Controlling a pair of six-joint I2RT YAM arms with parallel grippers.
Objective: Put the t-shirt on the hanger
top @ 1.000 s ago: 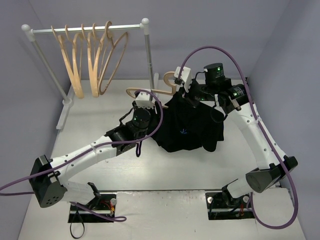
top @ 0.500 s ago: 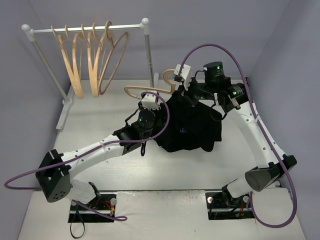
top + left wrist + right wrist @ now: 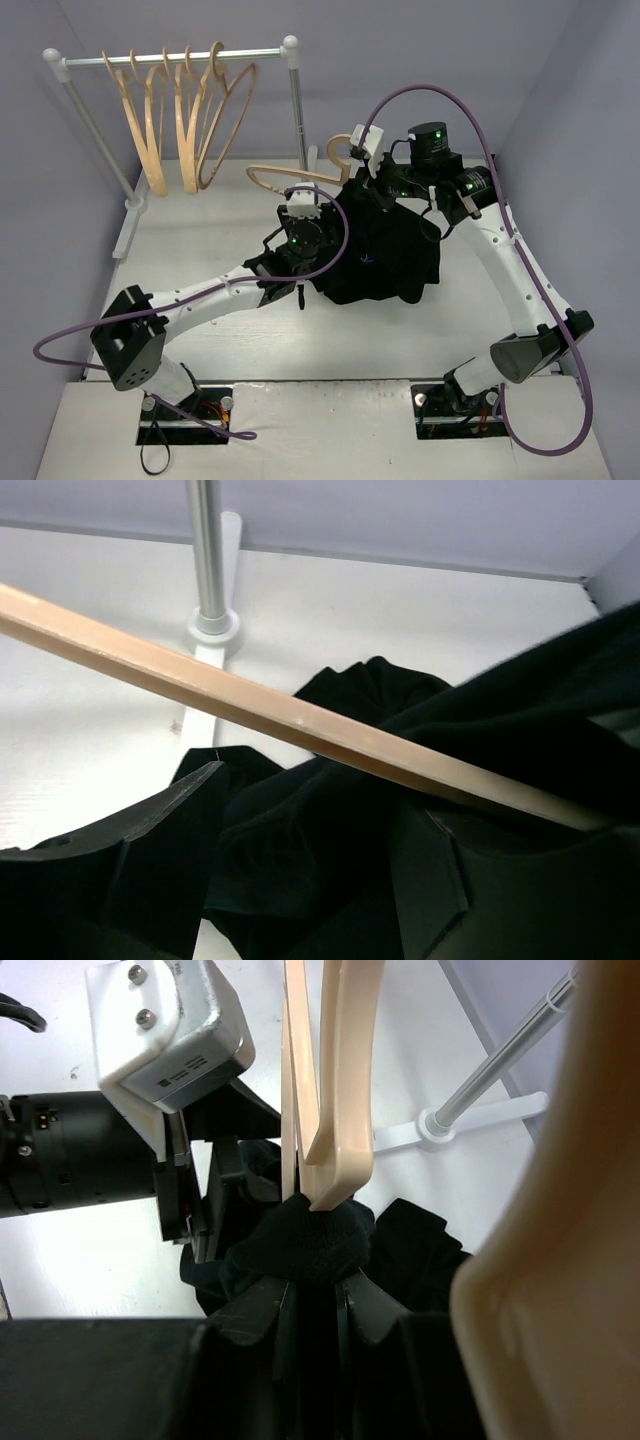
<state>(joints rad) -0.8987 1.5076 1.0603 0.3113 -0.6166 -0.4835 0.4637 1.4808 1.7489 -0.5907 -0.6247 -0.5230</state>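
- While clamped at its neck through a bunch of shirt (image 3: 310,1240), held off the table (image 3: 200,250): hanger (image 3: 340,1080), in right gripper (image 3: 315,1305), jaws pinched together.
- Jaws apart on left gripper (image 3: 318,792), gripping nothing, black fabric lying between them.
- Long axis of hanger: far left to near right; bare left arm crossing just above the left jaws, right arm hidden under shirt.
- Shirt draped over the right half, hanging toward the table; probably to be drawn leftward along the bare arm by left gripper, the nearer one.
- No brand or writing readable; only a small blue chest mark (image 3: 367,262).
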